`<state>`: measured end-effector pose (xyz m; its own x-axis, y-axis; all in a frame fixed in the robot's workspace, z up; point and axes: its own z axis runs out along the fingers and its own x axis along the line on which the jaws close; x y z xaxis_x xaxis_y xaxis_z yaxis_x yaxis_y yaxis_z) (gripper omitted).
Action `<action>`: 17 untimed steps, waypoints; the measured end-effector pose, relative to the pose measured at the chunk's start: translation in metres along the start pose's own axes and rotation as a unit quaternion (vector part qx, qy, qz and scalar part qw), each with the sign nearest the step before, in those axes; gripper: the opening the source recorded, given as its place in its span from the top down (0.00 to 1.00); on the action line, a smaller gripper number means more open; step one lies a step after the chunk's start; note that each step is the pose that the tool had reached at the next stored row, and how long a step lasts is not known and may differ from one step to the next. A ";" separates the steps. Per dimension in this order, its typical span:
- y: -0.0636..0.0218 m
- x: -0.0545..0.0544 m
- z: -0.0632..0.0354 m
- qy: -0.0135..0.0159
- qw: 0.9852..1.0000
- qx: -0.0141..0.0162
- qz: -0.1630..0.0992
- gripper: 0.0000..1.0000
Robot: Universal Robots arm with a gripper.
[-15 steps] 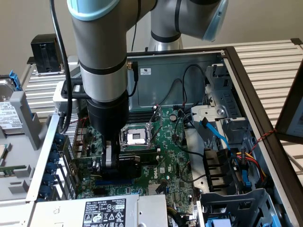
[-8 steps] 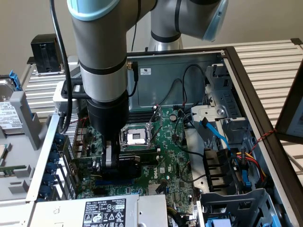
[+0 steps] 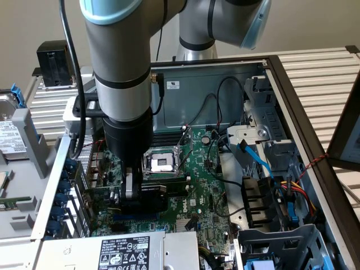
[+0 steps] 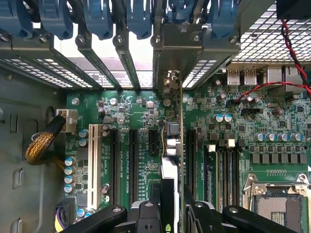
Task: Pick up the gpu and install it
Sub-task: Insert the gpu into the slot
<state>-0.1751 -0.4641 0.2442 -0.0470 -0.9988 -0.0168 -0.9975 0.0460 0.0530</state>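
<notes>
In the exterior view my gripper (image 3: 131, 190) reaches down into the open computer case, low over the large green motherboard (image 3: 209, 185). It is shut on the gpu (image 3: 160, 190), whose black shroud sticks out toward the exterior view's right. In the wrist view the gpu (image 4: 170, 167) stands edge-on between my fingers (image 4: 146, 216), over the expansion slots of the motherboard (image 4: 141, 121). Its silver end bracket (image 4: 177, 53) sits against the row of rear slot openings. I cannot tell whether the card's edge is in a slot.
Blue slot latches (image 4: 97, 19) line the case's rear wall. The open CPU socket (image 3: 160, 163) lies just beyond the gripper. A white slot (image 4: 92, 160) and a braided cable (image 4: 41, 145) flank the card. The power supply (image 3: 124, 253), drive cage (image 3: 281, 242) and loose cables (image 3: 292, 191) crowd the case.
</notes>
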 end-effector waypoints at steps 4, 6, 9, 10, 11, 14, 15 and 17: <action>0.0005 0.000 0.0001 0.000 1.000 0.000 0.000 0.73; 0.0006 0.000 0.0001 0.000 1.000 0.000 0.000 0.73; 0.0007 0.000 0.0001 0.000 1.000 0.000 0.000 0.73; 0.0007 0.000 0.0001 0.000 1.000 0.000 0.000 0.73; 0.0007 0.000 0.0002 0.000 1.000 0.000 0.000 0.73; 0.0006 0.000 0.0010 0.000 1.000 0.000 0.000 0.73; 0.0007 0.000 0.0010 0.000 1.000 0.000 0.000 0.73; 0.0007 0.000 0.0010 0.000 1.000 0.000 0.000 0.73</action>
<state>-0.1759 -0.4642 0.2432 -0.0474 -0.9987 -0.0162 -0.9975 0.0465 0.0531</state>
